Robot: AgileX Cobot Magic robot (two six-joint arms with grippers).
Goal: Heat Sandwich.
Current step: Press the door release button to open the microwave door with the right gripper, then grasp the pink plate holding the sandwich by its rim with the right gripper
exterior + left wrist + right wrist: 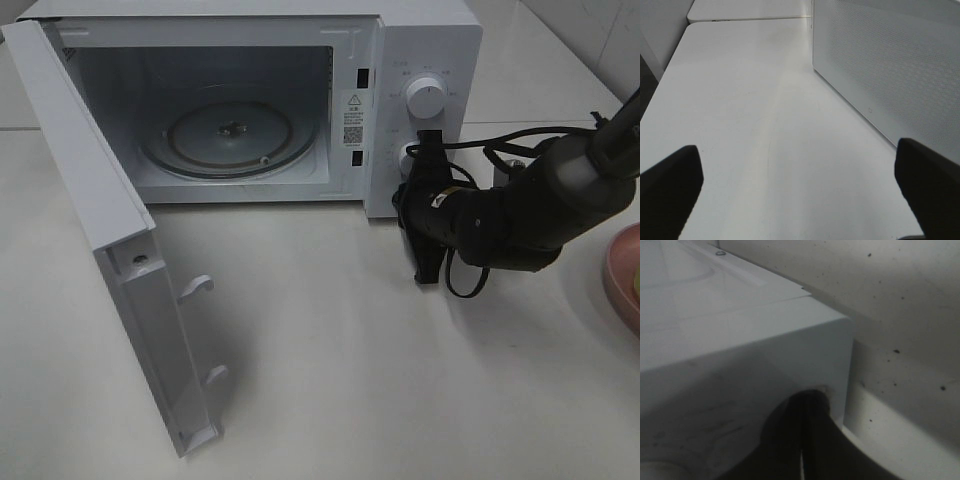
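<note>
The white microwave (pixel 425 40) stands at the back with its door (pixel 100 230) swung wide open to the left. Its glass turntable (pixel 235 135) is bare. My right gripper (pixel 408 195) is shut with nothing in it. Its tips are against the control panel, beside the lower knob (pixel 409 155) and under the upper knob (pixel 424 98). In the right wrist view the shut fingers (pixel 802 440) touch the panel's edge. My left gripper (pixel 800 190) is open over bare table beside the microwave's perforated wall (pixel 890 65); the exterior high view does not show it. The sandwich is out of view.
A round pink plate (pixel 622 275) is cut off by the right edge of the exterior high view. Black cables loop behind the right arm. The open door blocks the left front of the white table (pixel 330 380).
</note>
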